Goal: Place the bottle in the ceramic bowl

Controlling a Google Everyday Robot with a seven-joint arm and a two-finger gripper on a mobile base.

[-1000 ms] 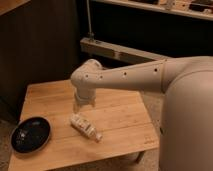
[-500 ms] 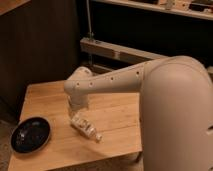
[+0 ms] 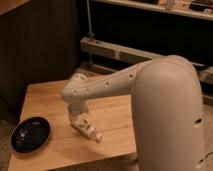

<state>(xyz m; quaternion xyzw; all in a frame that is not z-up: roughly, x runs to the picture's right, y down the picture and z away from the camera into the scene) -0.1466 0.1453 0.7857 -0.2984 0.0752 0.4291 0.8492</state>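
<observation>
Filling the near R side of the view is the robot's bulky white arm. Its upper link reaches L across the table w/ a row of small dark dots along it, then bends down at a rounded wrist. Below the wrist the gripper sits low over the table, at the bottle's base end. Its fingers stand apart; whether they touch the bottle can't be told.

The bottle lies on its side on the wood, approx mid-table toward the front edge. It's small, whitish plastic w/ a pale label, narrow neck and white cap pointing front-R. It's outside the bowl and well apart from it.

The ceramic bowl sits by the table's front L edge: round, shallow, glossy black, inside bare w/ a faint sheen. The table is light wood planks.

Beyond it are dark wood panelling at L and a metal rail w/ a thin upright post at ctr. A shelf runs across the top of the dim bkgd.
</observation>
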